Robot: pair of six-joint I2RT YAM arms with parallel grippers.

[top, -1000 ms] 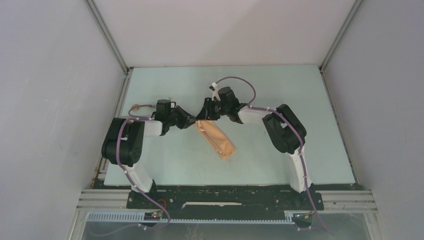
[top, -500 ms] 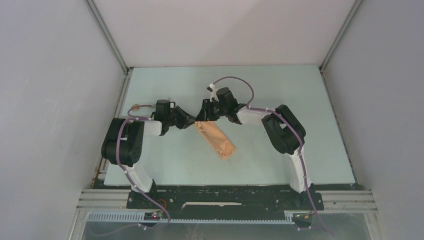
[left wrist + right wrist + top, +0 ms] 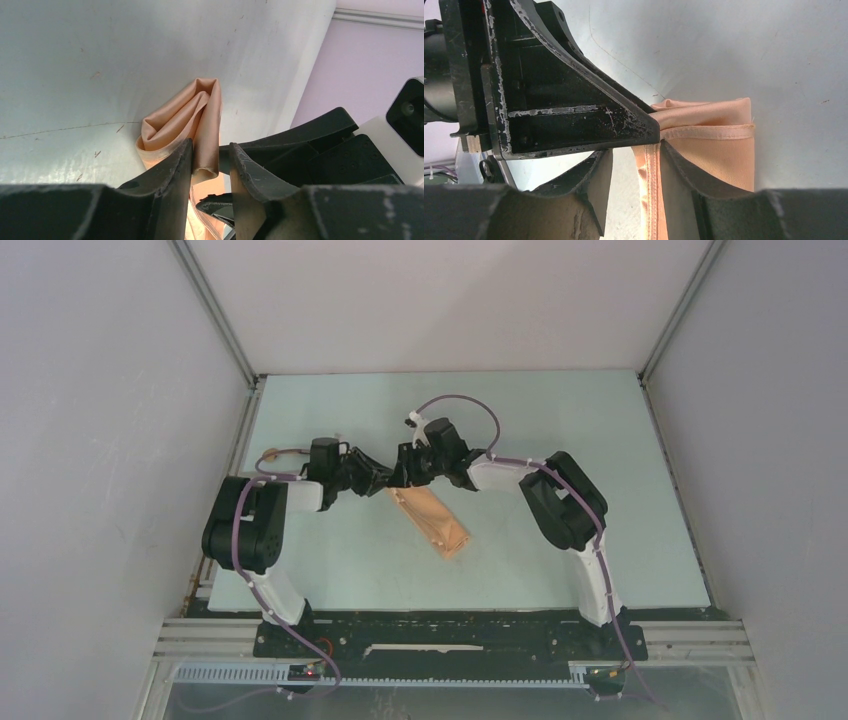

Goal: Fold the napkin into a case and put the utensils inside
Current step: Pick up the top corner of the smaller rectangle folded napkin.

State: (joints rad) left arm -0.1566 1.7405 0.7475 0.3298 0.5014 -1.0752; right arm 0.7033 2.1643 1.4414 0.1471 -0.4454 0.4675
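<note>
The napkin [image 3: 200,112] is thin woven cloth with a soft satin sheen and a stitched hem [image 3: 651,190]. The table [image 3: 75,60] is matt and pale, smooth but finely scratched and specked. The fingers [image 3: 165,175] of the left hand [image 3: 210,147] are matt black, seemingly hard plastic, their edges scuffed whitish and rough.

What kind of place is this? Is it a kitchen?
Probably a robot test booth, not a kitchen: plain grey walls box in a pale table, and two arms are bolted to a metal rail.
</note>
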